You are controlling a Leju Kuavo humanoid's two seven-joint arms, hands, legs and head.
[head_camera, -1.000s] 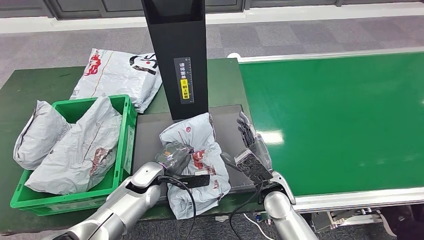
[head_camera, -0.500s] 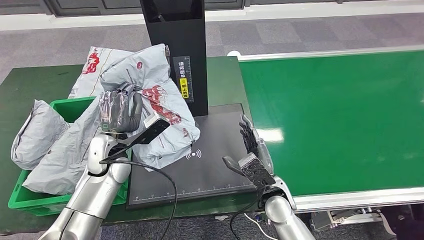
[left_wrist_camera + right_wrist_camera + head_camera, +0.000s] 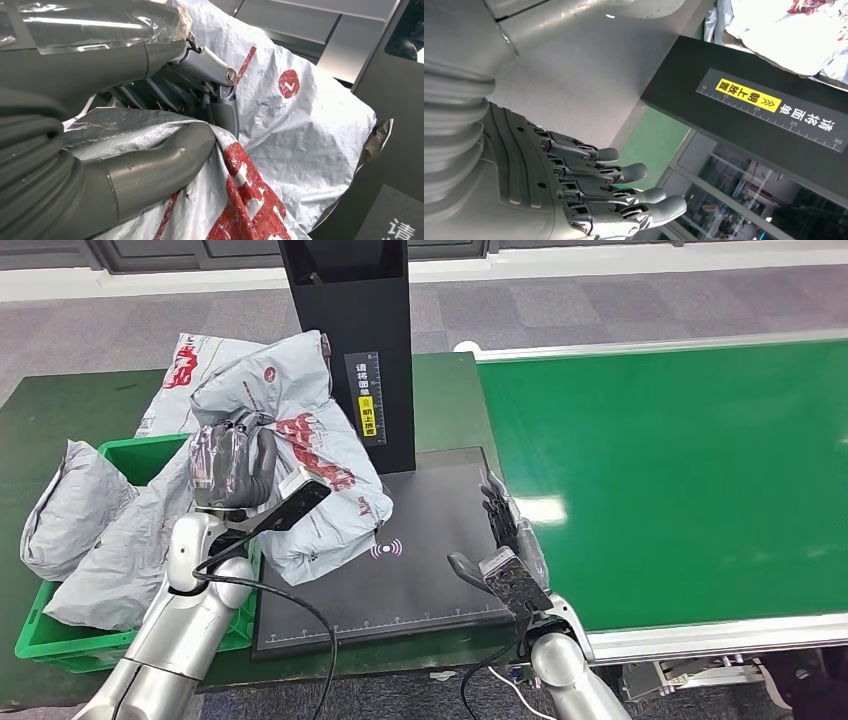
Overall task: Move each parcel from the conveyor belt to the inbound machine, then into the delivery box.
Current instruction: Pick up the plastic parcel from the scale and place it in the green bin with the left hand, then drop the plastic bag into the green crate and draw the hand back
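My left hand (image 3: 232,463) grips a crumpled grey parcel (image 3: 310,455) with red print, holding it up over the left side of the black scanner plate (image 3: 420,560) and next to the green crate (image 3: 150,455). The left wrist view shows thumb and fingers (image 3: 160,165) clamped into the parcel's grey wrapping (image 3: 300,135). My right hand (image 3: 508,540) stands open and upright at the plate's right edge, holding nothing; its fingers (image 3: 624,192) are spread. The green conveyor belt (image 3: 680,460) carries no parcel.
The green crate holds two grey parcels (image 3: 120,540). Another grey parcel (image 3: 195,370) lies on the dark green table behind the crate. The scanner's black column (image 3: 355,330) rises just behind the plate, close to the held parcel.
My left hand has lifted the parcel off the scanner plate and carried it up and left toward the crate; in the last half second it shifted only slightly left. The right hand stayed put.
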